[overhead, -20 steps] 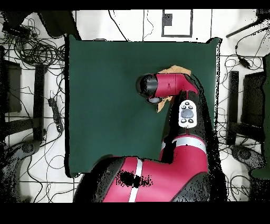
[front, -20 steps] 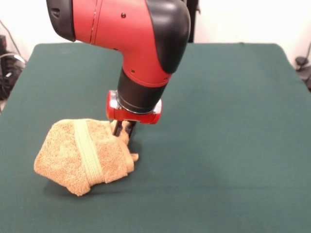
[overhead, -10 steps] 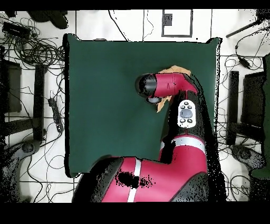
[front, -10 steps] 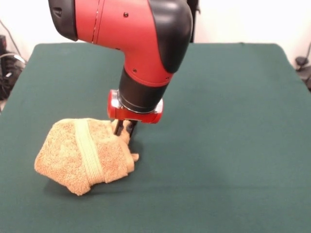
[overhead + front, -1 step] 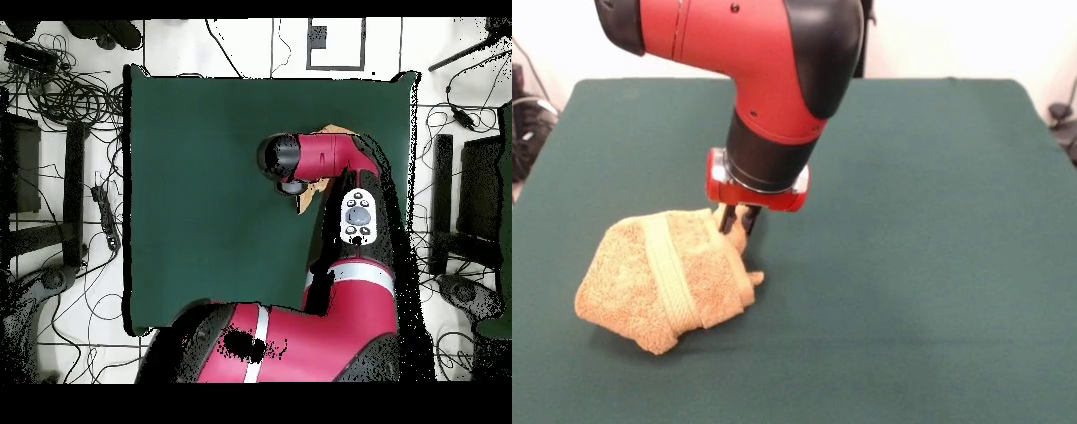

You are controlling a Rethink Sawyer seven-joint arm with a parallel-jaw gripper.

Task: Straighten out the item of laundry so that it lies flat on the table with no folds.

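The towel [image 5: 666,278] lies bunched and folded in the lower left of the front view, on the green table [image 5: 918,265], its paler band running top to bottom across the heap. At the heap's upper right edge the gripper [image 5: 736,219] has its two dark tips pressed close on a pinch of towel that peaks up between them. To do this step well, I judge the pinch should be raised only enough to free the folded layer, then drawn toward the open right of the frame so the fold rolls out instead of the whole bundle dragging; a thin pinch may slip. Nothing else stands on the table. In the overhead view the arm [image 5: 330,160] covers most of the towel; cables lie on the floor beyond the table's edges.
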